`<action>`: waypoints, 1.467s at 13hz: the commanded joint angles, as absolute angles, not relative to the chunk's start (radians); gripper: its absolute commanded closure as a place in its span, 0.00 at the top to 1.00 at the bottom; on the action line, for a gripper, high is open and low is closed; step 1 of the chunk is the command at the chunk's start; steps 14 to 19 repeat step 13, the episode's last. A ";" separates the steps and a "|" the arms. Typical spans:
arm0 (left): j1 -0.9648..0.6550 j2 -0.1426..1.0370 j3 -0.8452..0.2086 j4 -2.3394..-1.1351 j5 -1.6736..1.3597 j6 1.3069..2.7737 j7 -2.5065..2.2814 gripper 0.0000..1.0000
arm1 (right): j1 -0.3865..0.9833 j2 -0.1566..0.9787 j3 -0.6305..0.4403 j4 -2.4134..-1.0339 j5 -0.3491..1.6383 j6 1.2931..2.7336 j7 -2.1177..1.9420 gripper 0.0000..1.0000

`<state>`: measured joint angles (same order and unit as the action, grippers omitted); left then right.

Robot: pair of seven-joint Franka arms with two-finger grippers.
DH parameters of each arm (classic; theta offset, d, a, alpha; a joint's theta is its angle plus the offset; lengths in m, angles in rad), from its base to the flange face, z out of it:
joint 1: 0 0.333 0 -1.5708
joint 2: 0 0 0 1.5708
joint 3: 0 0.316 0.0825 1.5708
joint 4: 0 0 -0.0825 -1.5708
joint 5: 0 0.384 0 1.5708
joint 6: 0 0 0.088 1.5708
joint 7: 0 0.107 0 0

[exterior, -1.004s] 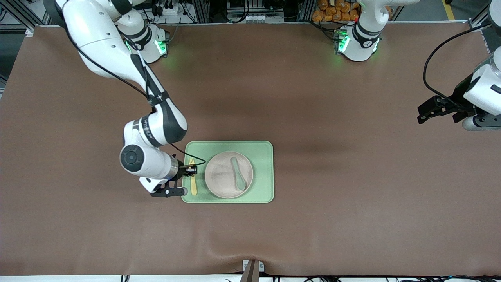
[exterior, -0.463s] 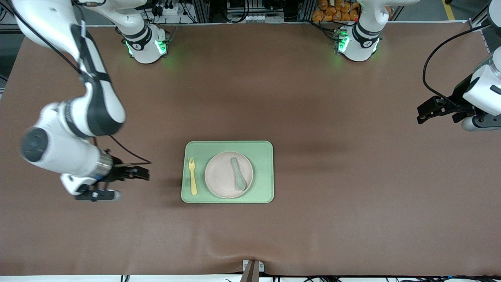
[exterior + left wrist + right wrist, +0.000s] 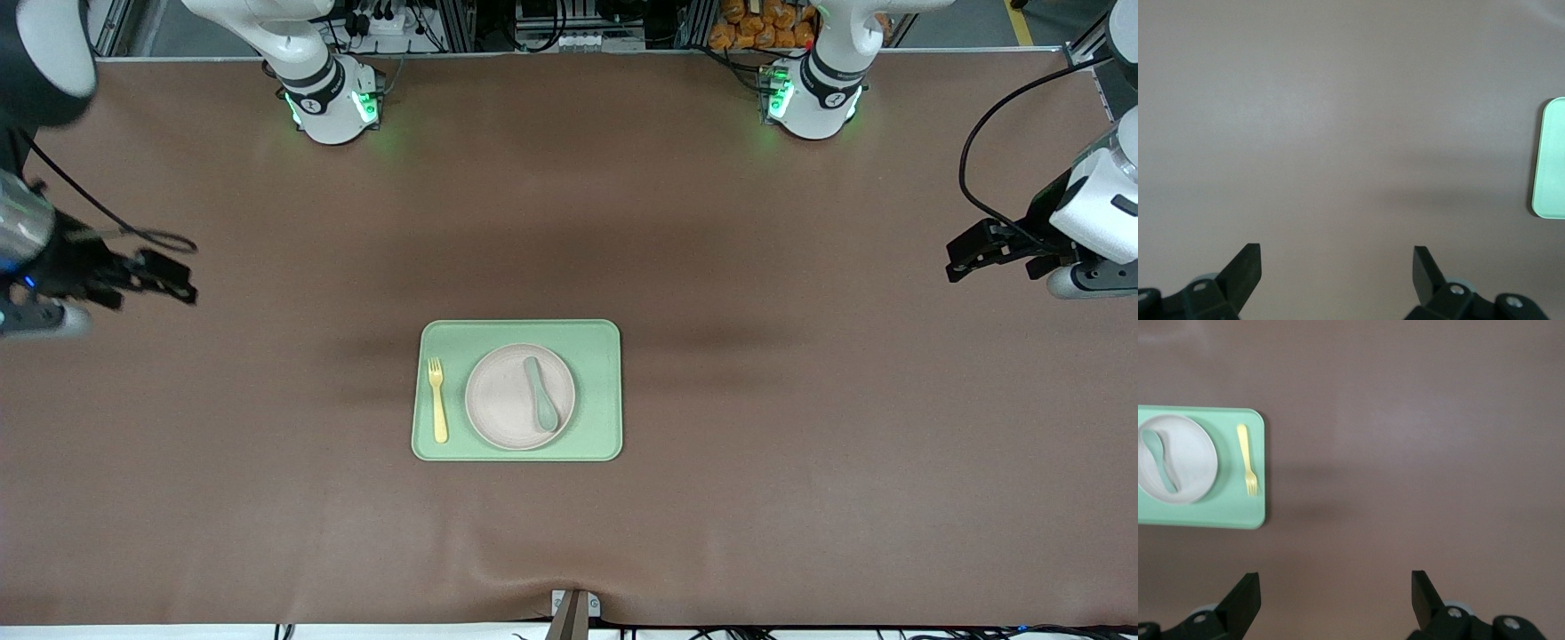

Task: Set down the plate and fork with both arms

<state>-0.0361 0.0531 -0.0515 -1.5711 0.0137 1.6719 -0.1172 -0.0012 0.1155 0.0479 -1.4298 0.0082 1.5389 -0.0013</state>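
The round off-white plate (image 3: 520, 396) (image 3: 1175, 458) lies on the pale green tray (image 3: 596, 342) at the table's middle. The pale yellow fork (image 3: 436, 399) (image 3: 1247, 459) lies on the tray beside the plate, toward the right arm's end. My right gripper (image 3: 169, 280) (image 3: 1335, 587) hangs open and empty over bare table at the right arm's end, well away from the tray. My left gripper (image 3: 965, 253) (image 3: 1337, 261) waits open and empty over bare table at the left arm's end.
A grey-green spoon (image 3: 540, 406) (image 3: 1160, 460) lies on the plate. A brown mat (image 3: 800, 444) covers the whole table. A small bracket (image 3: 573, 609) sits at the table edge nearest the front camera.
My right gripper has let go of the fork on the tray, opened, and swung away to the right arm's end of the table. The left arm has not moved.
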 commanded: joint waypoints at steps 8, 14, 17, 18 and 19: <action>-0.026 0.057 -0.055 -1.555 -0.003 1.664 -0.098 1.00 | -0.005 0.008 0.018 -1.463 -0.020 1.456 -0.037 1.00; -0.026 0.057 -0.055 -1.555 -0.003 1.664 -0.100 1.00 | -0.003 0.008 0.020 -1.463 -0.020 1.460 -0.037 1.00; -0.026 0.057 -0.055 -1.555 -0.003 1.664 -0.100 1.00 | -0.003 0.008 0.020 -1.463 -0.020 1.460 -0.037 1.00; -0.026 0.057 -0.055 -1.555 -0.003 1.664 -0.100 1.00 | -0.003 0.008 0.020 -1.463 -0.020 1.460 -0.037 1.00; -0.026 0.057 -0.055 -1.555 -0.003 1.664 -0.100 1.00 | -0.003 0.008 0.020 -1.463 -0.020 1.460 -0.037 1.00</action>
